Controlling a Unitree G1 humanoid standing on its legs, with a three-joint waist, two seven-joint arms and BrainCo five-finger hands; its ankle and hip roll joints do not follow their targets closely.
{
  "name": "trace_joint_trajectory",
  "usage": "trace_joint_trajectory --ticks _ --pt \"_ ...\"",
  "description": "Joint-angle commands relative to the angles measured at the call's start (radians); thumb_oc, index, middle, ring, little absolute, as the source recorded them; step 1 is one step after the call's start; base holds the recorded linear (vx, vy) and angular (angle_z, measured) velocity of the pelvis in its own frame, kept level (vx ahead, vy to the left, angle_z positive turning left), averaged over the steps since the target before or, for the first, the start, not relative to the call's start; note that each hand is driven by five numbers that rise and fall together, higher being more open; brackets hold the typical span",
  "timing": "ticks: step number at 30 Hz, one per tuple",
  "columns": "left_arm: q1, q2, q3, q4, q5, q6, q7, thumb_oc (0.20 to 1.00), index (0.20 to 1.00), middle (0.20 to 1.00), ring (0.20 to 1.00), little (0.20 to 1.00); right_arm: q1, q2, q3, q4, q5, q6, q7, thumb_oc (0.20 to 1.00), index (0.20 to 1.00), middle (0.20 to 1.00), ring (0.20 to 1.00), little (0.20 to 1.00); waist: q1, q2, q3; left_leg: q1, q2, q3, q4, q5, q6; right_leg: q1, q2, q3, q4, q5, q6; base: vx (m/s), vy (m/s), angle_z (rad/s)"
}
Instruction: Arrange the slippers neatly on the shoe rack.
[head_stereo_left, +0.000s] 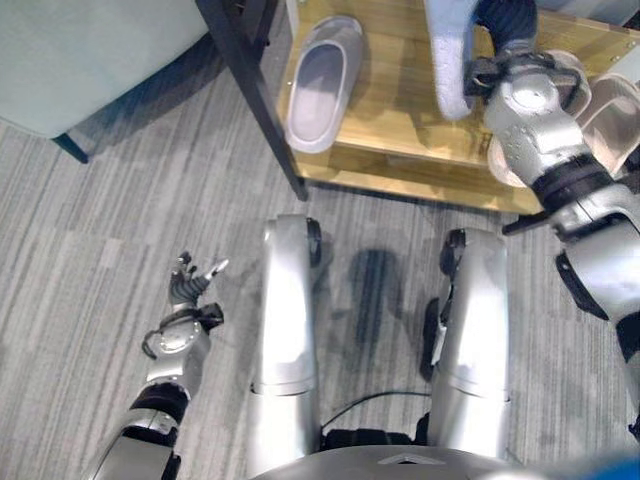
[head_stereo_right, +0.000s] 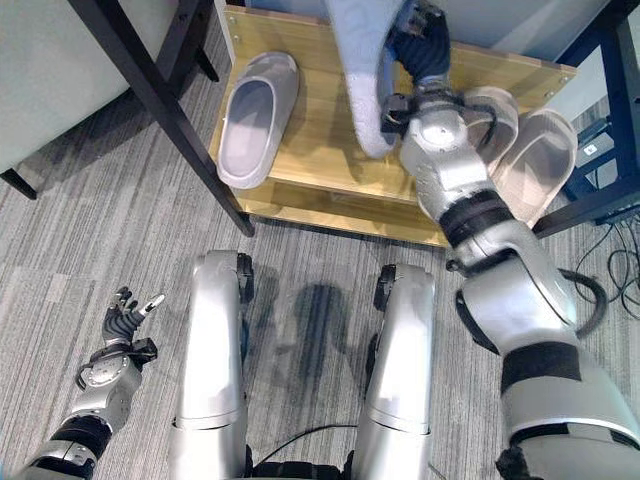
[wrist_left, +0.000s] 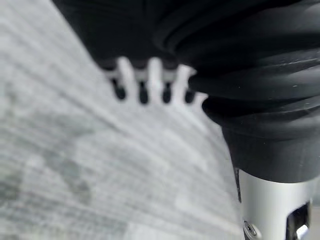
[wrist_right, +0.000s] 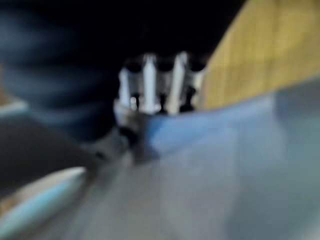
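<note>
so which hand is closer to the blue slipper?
Right. The right hand is at the blue slipper over the wooden shoe rack, apparently gripping it. The left hand hangs open over the carpet, well away.

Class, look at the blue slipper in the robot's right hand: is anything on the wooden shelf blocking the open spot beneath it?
Nothing visible does. The right hand holds the blue slipper over bare wood on the shelf. The grey slipper lies to its left, and the beige pair to its right, leaving the gap between them free.
</note>
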Motion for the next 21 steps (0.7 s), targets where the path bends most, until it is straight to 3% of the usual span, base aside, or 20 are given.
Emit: trace_joint_trajectory --ticks 1,5,13,20,21 --pt "-0.001 0.021 -0.069 -0.028 0.020 -0.030 -0.006 1.000 1.000 1.000 1.000 1.000 -0.070 -0.023 -0.041 0.035 -0.140 0.017 -0.028 0.200 0.200 0.200 0.200 0.200 0.063 0.018 -0.017 0.064 -0.004 0.005 -0.011 -0.053 0.091 0.044 0.012 0.089 0.022 0.112 -0.084 -0.01 0.042 0.00" --pt "-0.016 0.017 -0.078 -0.020 0.016 -0.027 0.001 1.000 1.000 1.000 1.000 1.000 -0.090 0.015 -0.021 0.138 -0.211 0.049 -0.048 0.200 0.200 0.200 0.200 0.200 0.068 0.016 -0.013 0.064 -0.004 0.008 0.000 -0.062 0.095 0.048 0.012 0.088 0.023 0.112 -0.083 0.00 0.000 0.00" --pt "-0.006 -0.008 -0.118 0.038 0.044 -0.027 0.020 1.000 1.000 1.000 1.000 1.000 -0.099 0.093 -0.034 0.248 -0.229 0.031 -0.100 0.200 0.200 0.200 0.200 0.200 0.064 0.015 -0.011 0.064 0.000 0.014 0.015 -0.074 0.098 0.054 0.021 0.086 0.023 0.115 -0.084 0.00 0.026 -0.01" --pt "-0.033 -0.015 -0.147 0.079 0.084 -0.041 0.040 1.000 1.000 1.000 1.000 1.000 -0.074 0.107 -0.040 0.300 -0.207 0.018 -0.101 0.200 0.200 0.200 0.200 0.200 0.058 0.019 -0.015 0.064 -0.003 0.022 0.025 -0.078 0.096 0.063 0.018 0.090 0.033 0.112 -0.085 0.00 0.000 0.00" --pt "-0.039 -0.016 -0.150 0.083 0.082 -0.042 0.040 1.000 1.000 1.000 1.000 1.000 -0.074 0.110 -0.043 0.309 -0.199 0.016 -0.104 0.595 0.595 0.595 0.595 0.595 0.059 0.021 -0.015 0.064 -0.004 0.023 0.025 -0.078 0.095 0.063 0.019 0.090 0.033 0.112 -0.085 0.00 0.000 0.00"
